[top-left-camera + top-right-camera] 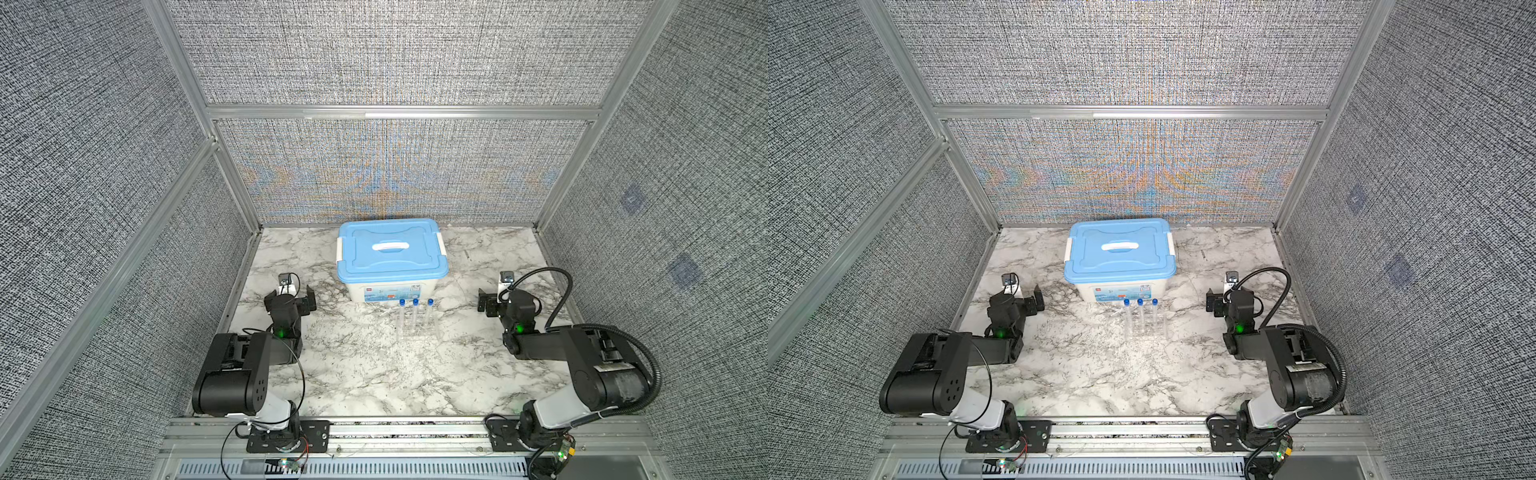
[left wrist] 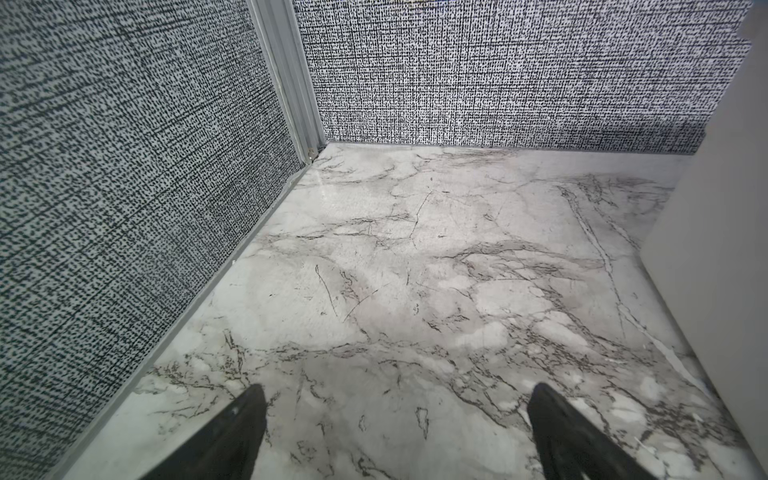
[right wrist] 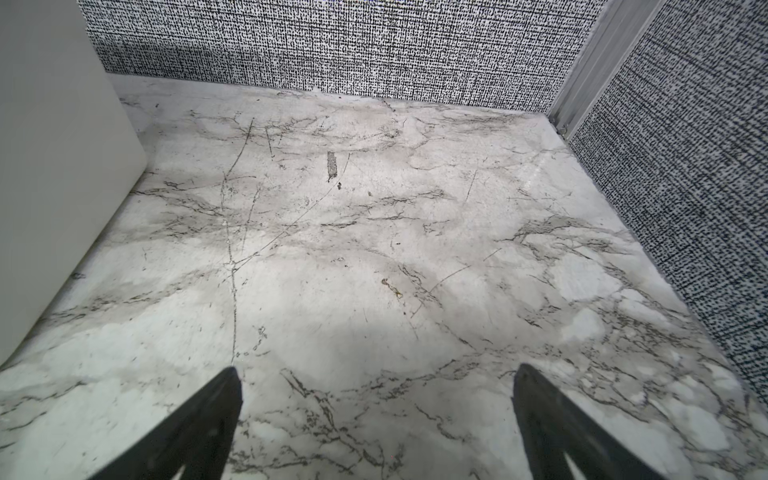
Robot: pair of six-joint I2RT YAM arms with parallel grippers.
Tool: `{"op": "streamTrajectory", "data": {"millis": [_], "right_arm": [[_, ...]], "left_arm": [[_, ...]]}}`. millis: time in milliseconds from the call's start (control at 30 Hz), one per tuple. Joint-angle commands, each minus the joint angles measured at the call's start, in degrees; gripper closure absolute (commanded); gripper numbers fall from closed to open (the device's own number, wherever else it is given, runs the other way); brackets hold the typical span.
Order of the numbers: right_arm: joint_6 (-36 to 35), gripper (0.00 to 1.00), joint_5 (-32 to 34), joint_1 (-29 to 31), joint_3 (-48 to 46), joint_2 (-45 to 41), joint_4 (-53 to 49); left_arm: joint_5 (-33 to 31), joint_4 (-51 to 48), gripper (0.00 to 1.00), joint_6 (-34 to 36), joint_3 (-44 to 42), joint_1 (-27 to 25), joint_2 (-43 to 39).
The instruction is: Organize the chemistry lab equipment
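Note:
Three slim clear tubes with blue caps (image 1: 415, 309) (image 1: 1140, 311) stand upright in a clear rack (image 1: 419, 334) (image 1: 1148, 334) at mid-table, just in front of the tub, in both top views. My left gripper (image 1: 289, 296) (image 1: 1016, 296) hovers open to the left of the tub, well apart from the rack. The right gripper (image 1: 504, 300) (image 1: 1229, 298) is open to the right of the tub. In the wrist views, the left gripper (image 2: 397, 401) and the right gripper (image 3: 376, 384) have only bare marble between their dark fingers.
A white plastic tub (image 1: 386, 291) (image 1: 1113, 291) with its light-blue lid (image 1: 392, 253) (image 1: 1119, 253) on stands at the back centre; its wall shows in the wrist views (image 2: 715, 208) (image 3: 54, 166). Grey textured walls close in three sides of the marble table (image 1: 374, 374).

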Motion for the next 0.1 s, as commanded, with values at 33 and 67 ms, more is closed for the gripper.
{"op": "streamTrajectory", "data": {"millis": [33, 67], "right_arm": [[0.42, 0.01, -0.94, -0.24, 0.2, -0.07, 0.43], [0.42, 0.01, -0.86, -0.22, 0.08, -0.13, 0.61]], "left_arm": [[0.42, 1.44, 0.01, -0.28, 0.03, 0.02, -0.06], [0.43, 1.41, 0.01, -0.26, 0.08, 0.02, -0.13]]}}
